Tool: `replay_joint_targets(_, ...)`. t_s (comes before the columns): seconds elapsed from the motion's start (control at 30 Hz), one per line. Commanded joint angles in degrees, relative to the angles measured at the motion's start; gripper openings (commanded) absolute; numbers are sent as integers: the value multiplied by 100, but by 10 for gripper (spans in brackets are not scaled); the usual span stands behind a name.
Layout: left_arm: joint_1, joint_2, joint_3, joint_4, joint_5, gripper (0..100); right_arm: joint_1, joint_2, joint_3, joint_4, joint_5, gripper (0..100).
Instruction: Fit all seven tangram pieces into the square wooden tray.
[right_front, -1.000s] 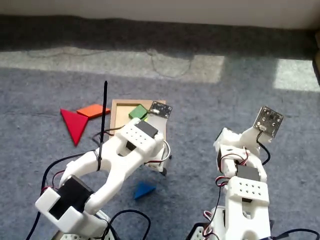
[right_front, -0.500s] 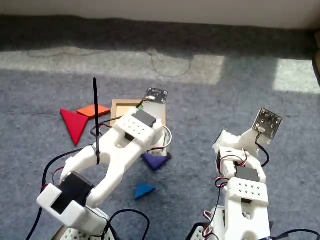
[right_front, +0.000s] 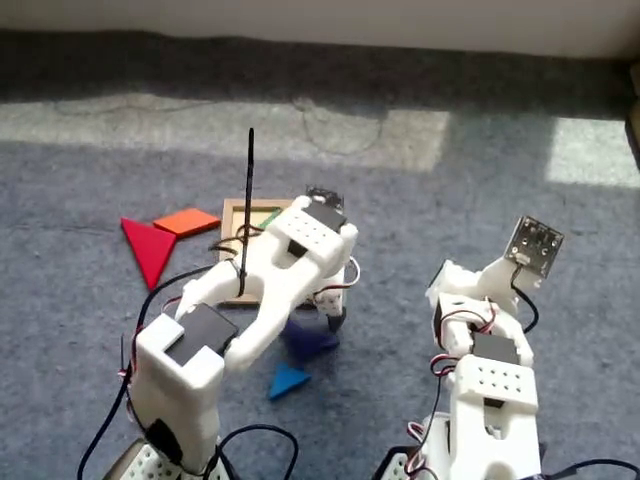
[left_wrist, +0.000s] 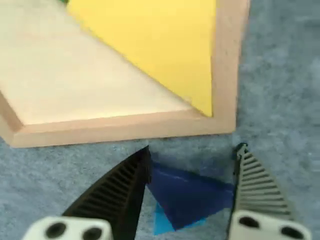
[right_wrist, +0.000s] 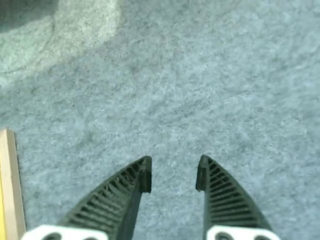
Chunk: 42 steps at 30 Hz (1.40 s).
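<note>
Left wrist view: we list the left gripper open around a dark blue triangle, just outside the tray corner, presumably for insertion beside the yellow triangle. Right gripper: released, idle over carpet.

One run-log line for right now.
left gripper at dark blue piece outside tray rim | right gripper open, empty, over carpet | yellow piece in tray | red piece, orange piece, light blue piece outside
</note>
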Motion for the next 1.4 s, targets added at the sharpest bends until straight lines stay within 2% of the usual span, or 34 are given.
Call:
replay_joint_targets(0.0, 435, -224, 163, 176, -448, 257, -13, -92, -57, -101, 132, 159)
replay_joint_targets(0.23, 435, -866, 541, 88, -1389, 127, -13, -110, -48, -101, 141, 159)
replay_joint_targets(0.4, 57, -1499, 602, 264, -1662, 120, -13, -119, -48, -101, 141, 159)
replay_joint_targets(0.57, 75, -2422, 892, 440, -1732, 122, -13, -119, -48, -101, 141, 159)
replay_joint_targets(0.77, 453, -3196, 2492, -378, -1758, 123, -13, -119, -48, -101, 141, 159)
replay_joint_targets(0.83, 585, -3319, 3029, -818, -2022, 120, -13, -119, -57, -101, 141, 159)
replay_joint_targets(1.03, 462, -3336, 4031, -2233, -2233, 123, -13, -119, -57, -101, 141, 159)
replay_joint_targets(1.23, -215, -3310, 4119, -2224, -2268, 120, -13, -119, -57, -101, 141, 159)
replay_joint_targets(1.3, -541, -3310, 4022, -2224, -2620, 120, -13, -110, -66, -101, 141, 159)
replay_joint_targets(1.37, -796, -3284, 3837, -2224, -3288, 120, -13, -92, -66, -101, 141, 159)
